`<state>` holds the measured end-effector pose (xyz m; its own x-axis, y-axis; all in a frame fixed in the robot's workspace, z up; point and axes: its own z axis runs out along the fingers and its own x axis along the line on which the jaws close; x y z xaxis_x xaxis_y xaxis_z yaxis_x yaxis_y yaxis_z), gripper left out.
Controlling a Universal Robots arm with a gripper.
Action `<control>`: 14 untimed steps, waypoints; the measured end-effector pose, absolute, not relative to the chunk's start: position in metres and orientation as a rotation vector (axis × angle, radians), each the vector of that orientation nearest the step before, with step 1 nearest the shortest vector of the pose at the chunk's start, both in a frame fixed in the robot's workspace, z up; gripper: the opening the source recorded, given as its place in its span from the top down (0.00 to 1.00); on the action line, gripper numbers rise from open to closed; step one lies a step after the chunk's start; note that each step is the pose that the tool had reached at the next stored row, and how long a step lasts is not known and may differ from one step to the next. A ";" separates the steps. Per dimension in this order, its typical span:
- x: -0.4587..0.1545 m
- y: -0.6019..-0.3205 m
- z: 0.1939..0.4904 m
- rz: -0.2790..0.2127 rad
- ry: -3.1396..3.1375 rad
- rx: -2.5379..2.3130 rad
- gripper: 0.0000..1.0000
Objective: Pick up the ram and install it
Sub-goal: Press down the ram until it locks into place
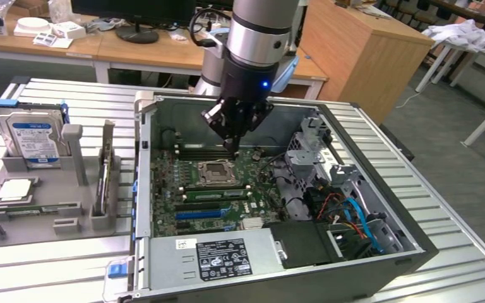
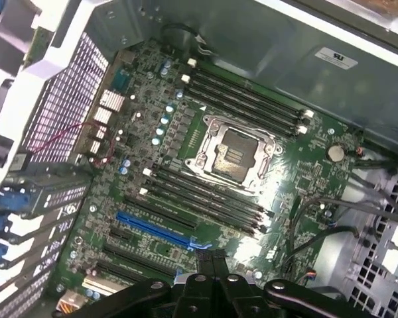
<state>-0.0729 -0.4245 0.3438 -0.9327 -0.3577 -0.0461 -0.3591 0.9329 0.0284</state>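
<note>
Over the motherboard the closed pincer hangs empty; the ram stands on edge, running left-to-right.

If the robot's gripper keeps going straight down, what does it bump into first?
Probably the green motherboard inside the open computer case. The gripper points down near the black memory slots beside the processor socket; exact depth is unclear.

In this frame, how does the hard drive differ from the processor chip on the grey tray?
The hard drive stands upright in its slot, while the processor chip lies flat. The hard drive carries a blue label, but the processor chip is plain silver. The hard drive is the larger, a tall rectangle, and the processor chip is small and square. Both sit in the grey tray at the exterior view's left, outside the computer case.
</note>
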 end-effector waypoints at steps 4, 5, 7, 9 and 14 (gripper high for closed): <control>-0.073 -0.425 0.343 0.054 3.064 -0.471 0.89; -0.073 -0.425 0.343 0.054 3.067 -0.446 0.89; -0.073 -0.425 0.343 0.053 3.074 -0.397 0.89; -0.073 -0.425 0.343 0.052 3.079 -0.347 0.89; -0.073 -0.425 0.342 0.049 3.090 -0.214 0.89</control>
